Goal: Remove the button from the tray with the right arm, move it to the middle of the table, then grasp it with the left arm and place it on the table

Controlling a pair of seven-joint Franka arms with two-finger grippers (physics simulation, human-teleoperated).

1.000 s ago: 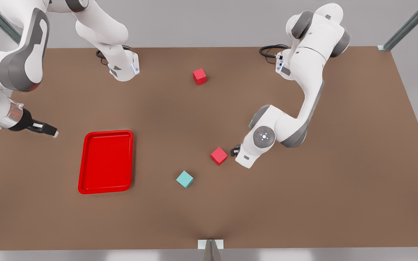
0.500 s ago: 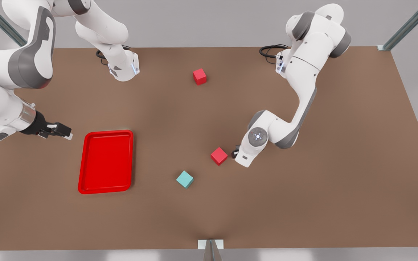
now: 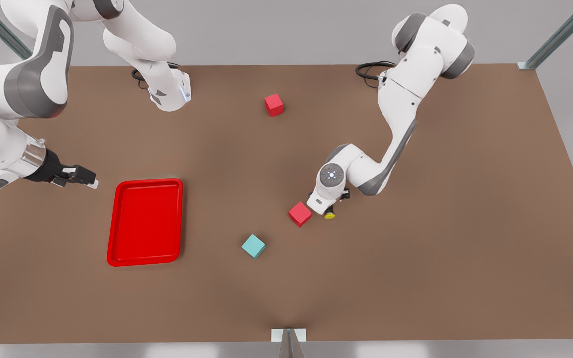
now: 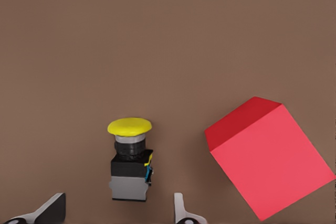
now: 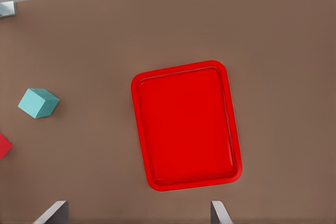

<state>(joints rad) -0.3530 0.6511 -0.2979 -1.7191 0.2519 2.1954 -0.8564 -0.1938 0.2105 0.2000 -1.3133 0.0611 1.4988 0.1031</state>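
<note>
The button (image 3: pixel 330 215) lies on its side on the table (image 3: pixel 416 258), yellow cap toward the front edge, just to the front view's right of a red cube (image 3: pixel 300 214). My left gripper (image 3: pixel 334 201) hangs right above it under the white wrist. In the left wrist view the button (image 4: pixel 131 161) sits free just ahead of the open left gripper (image 4: pixel 115 219), and the fingertips (image 4: pixel 50 211) do not touch it. My right gripper (image 3: pixel 85 179) is open, beside the far corner of the red tray (image 3: pixel 144 221) on the front view's left. The tray (image 5: pixel 184 124) holds nothing.
The red cube (image 4: pixel 273 161) lies close beside the button. A teal cube (image 3: pixel 253 246) sits nearer the front edge, also the teal cube (image 5: pixel 38 103) in the right wrist view. Another red cube (image 3: pixel 273 105) rests toward the back.
The left arm's wrist has drawn back and toward the front view's left, uncovering the button on the table. The right gripper swung toward the tray, then held still.
</note>
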